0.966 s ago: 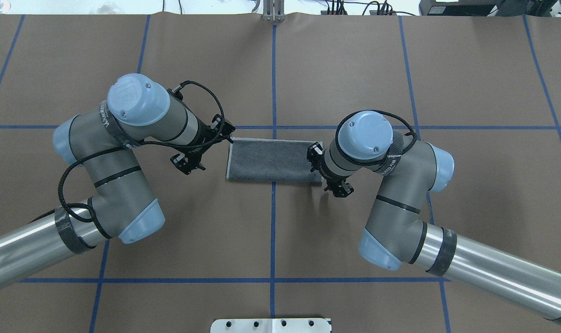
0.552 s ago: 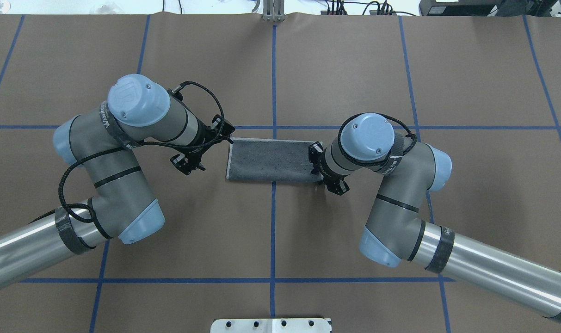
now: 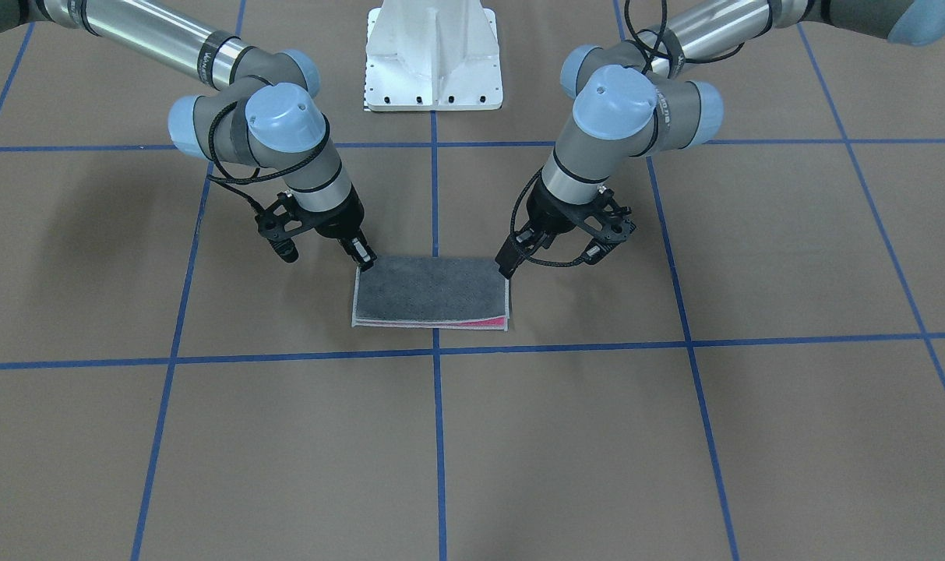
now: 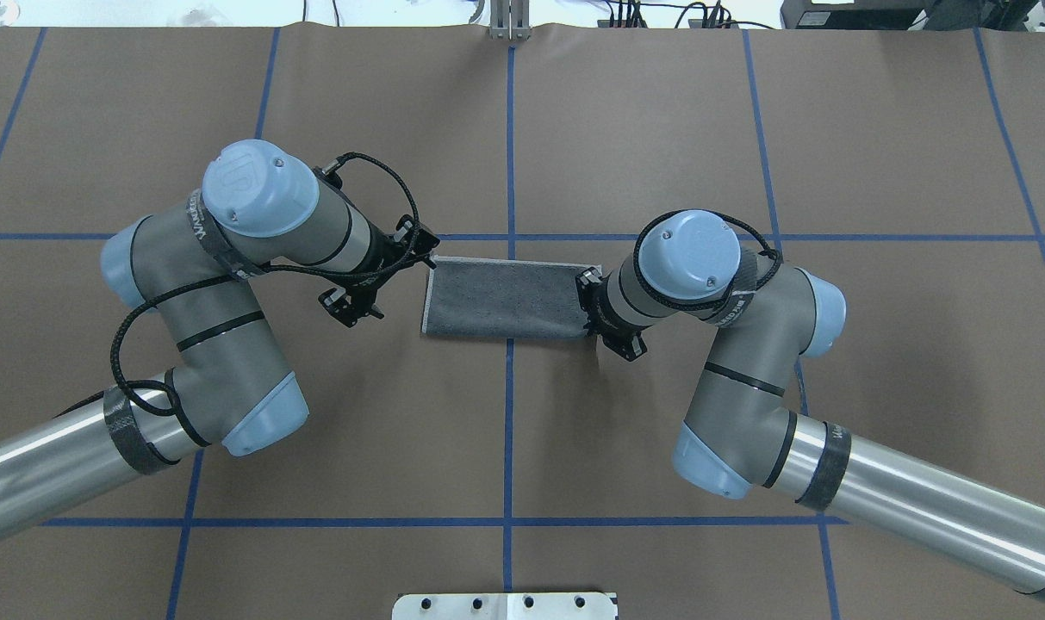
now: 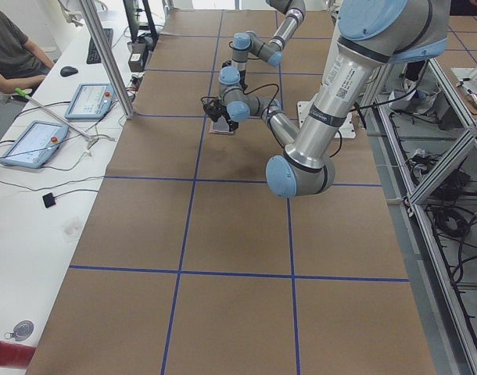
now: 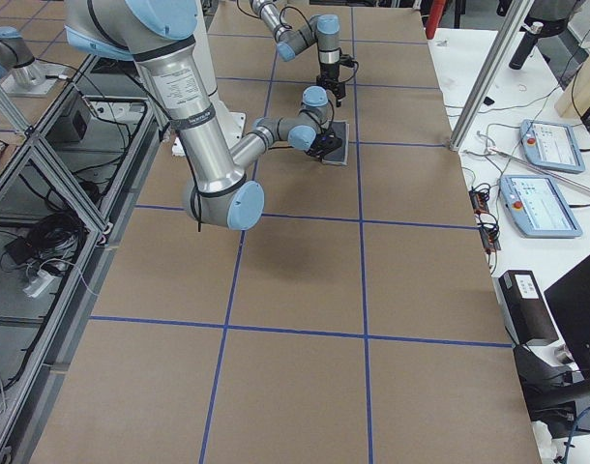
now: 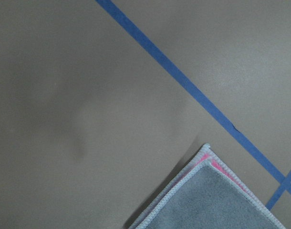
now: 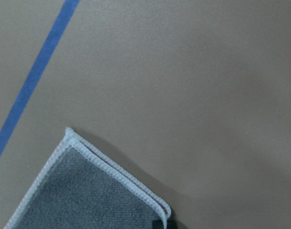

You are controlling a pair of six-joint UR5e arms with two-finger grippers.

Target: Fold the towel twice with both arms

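Hands first: the left hand (image 3: 551,259) has its fingers spread wide and grips nothing; the right hand is closed on the towel. Each hangs at one short end of the towel (image 3: 429,290). That towel lies flat mid-bench (image 3: 675,436), folded once, grey face up. A pink sliver (image 3: 484,320) shows along the long edge away from the robot. Its long axis runs side to side across the robot, so each hand is about equally near its own end. Only the right fingertips grip cloth. The second fold, I judge, must carry one short end over onto the other.
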